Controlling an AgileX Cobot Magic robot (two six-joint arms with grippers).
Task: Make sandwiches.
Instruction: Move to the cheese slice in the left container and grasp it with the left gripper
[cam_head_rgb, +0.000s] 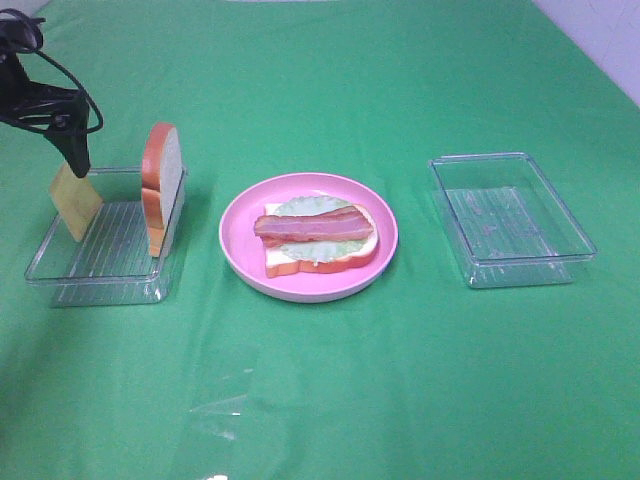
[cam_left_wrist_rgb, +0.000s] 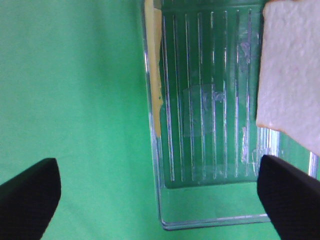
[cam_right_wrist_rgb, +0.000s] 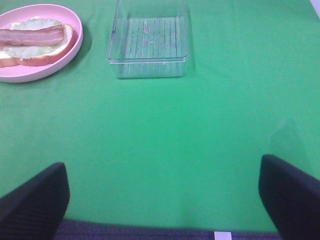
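A partial sandwich lies on the round pink plate (cam_head_rgb: 234, 238): a bread slice (cam_head_rgb: 292, 264), pale green lettuce (cam_head_rgb: 300, 205) and a bacon strip (cam_head_rgb: 312, 227) on top. It also shows in the right wrist view (cam_right_wrist_rgb: 35, 37). A second bread slice (cam_head_rgb: 162, 185) stands on edge in the left clear tray (cam_head_rgb: 110, 250). The yellow cheese square (cam_head_rgb: 75, 200) leans on that tray's left wall. My left gripper (cam_head_rgb: 78, 160) is just above the cheese, open, with cheese (cam_left_wrist_rgb: 156, 75) between its spread fingers. My right gripper (cam_right_wrist_rgb: 162, 165) is open and empty.
An empty clear tray (cam_head_rgb: 510, 220) stands to the right of the plate and shows in the right wrist view (cam_right_wrist_rgb: 147, 42). A green cloth (cam_head_rgb: 320, 400) covers the table. The right gripper is out of the exterior view.
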